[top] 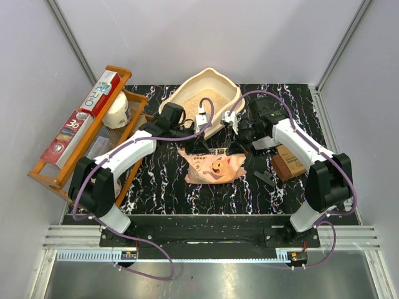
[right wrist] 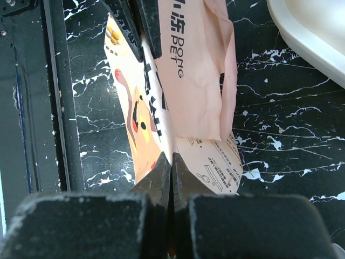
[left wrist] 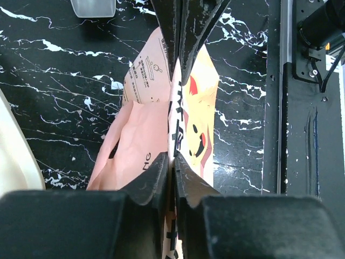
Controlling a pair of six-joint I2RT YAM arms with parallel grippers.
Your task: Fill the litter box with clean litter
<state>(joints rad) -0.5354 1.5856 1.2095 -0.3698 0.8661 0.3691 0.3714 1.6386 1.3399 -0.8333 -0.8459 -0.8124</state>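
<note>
- The large cream-beige plastic litter box [top: 212, 76] with its high curved rim sits at 12 o'clock from the pink crinkled bag [top: 215, 167] printed with a cartoon cat.
- Pale beige sandy litter [top: 201, 99] lies inside the tray.
- The left gripper [left wrist: 172, 164] pinches the bag's edge, its jaws nearly together.
- The right gripper [right wrist: 171, 162], at 3 o'clock from the left one, clamps the same edge.
- An orange wooden rack [top: 120, 71] stands at 9 o'clock.

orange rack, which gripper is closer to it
Left. The left gripper, on the pink bag, is right of the orange rack; the right gripper is farther right, across the bag.
</note>
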